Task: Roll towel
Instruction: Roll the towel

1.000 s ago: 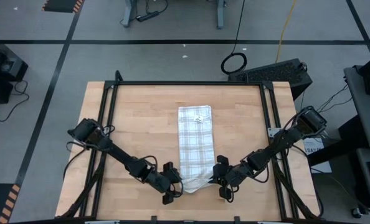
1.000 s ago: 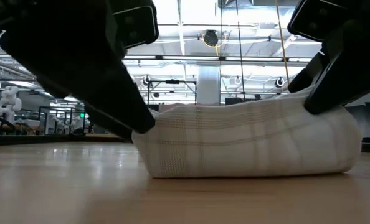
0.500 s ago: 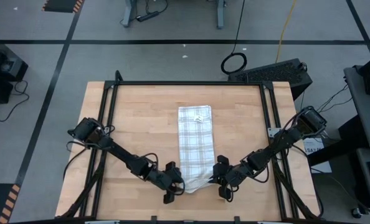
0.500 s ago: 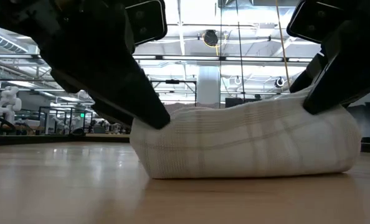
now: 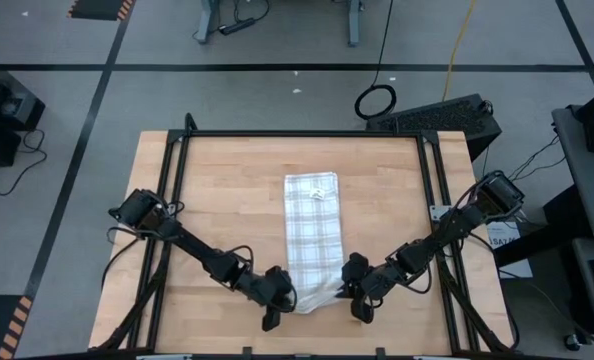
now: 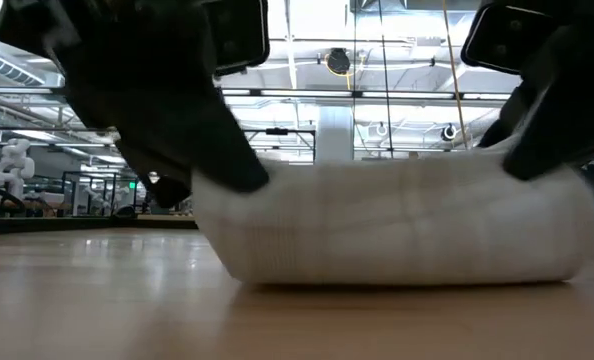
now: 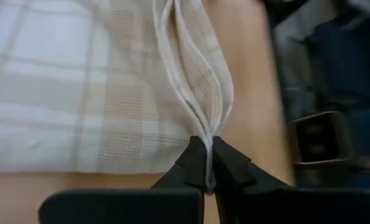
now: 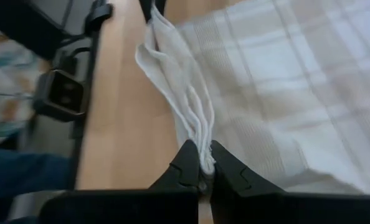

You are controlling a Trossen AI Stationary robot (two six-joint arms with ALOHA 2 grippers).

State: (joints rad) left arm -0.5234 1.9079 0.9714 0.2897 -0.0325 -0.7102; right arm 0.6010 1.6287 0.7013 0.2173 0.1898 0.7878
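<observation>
The towel (image 5: 312, 236) lies as a long folded strip at the centre of the wooden table (image 5: 227, 200), its label end far and its near end bunched. The left gripper (image 7: 205, 177) is closed on the near-left edge layers. The right gripper (image 8: 202, 169) is closed on the near-right edge layers. Both arms reach inward from the table's sides.

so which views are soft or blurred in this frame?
Low view: the towel and left gripper are smeared, check pattern washed out. Left wrist view: the table beyond looks soft. Right wrist view: edges soft, right gripper clear. High view: sharp, even light.
</observation>
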